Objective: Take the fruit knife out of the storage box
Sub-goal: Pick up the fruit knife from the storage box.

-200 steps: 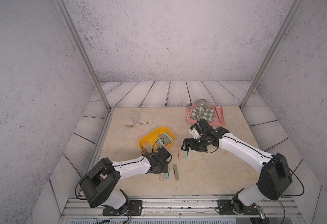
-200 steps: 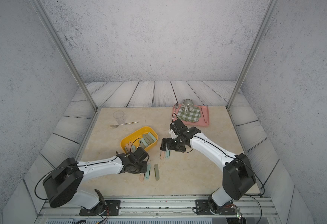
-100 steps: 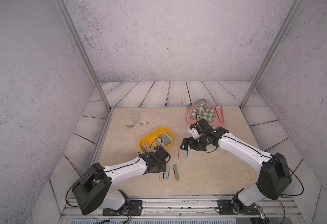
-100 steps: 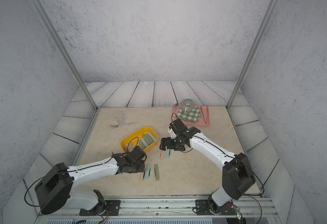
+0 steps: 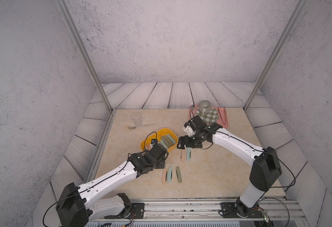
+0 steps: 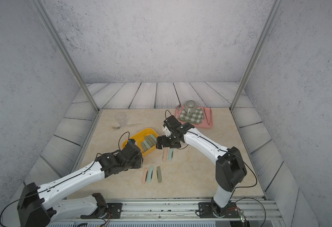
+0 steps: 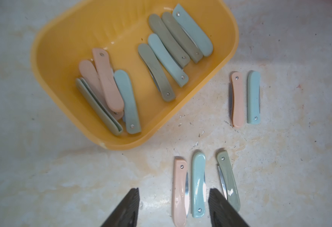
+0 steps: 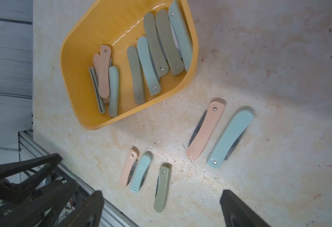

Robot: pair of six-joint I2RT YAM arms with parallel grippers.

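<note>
Two fingers (image 7: pixel 129 204) of your left gripper (image 7: pixel 174 191) stood apart at the bottom edge of the left wrist frame, gripping nothing. A pink knife (image 7: pixel 178 192) and a teal knife (image 7: pixel 198 182) lay flat on the table (image 7: pixel 43 176) between them, with an olive knife (image 7: pixel 229 180) beside the finger at lower right. Your right gripper (image 8: pixel 162 191) was spread wide and empty too, low in its wrist frame. Five folding fruit knives were out on the table: those three, plus a second pink knife (image 7: pixel 237 100) and a second teal knife (image 7: pixel 253 98) at centre right. I judged you roughly a third done, if every knife was to come out. Nine sat in the storage box (image 7: pixel 72 35), upper left of the left wrist frame: four piled at its lower left, one on edge, and five side by side at its upper right. Upper right in a top view, the pink tray (image 6: pixel 200 125) held a checked cloth (image 6: pixel 191 116), a striped cup (image 6: pixel 190 105) and tongs (image 6: pixel 207 116); the clear glass (image 6: pixel 120 118) looked empty.
</note>
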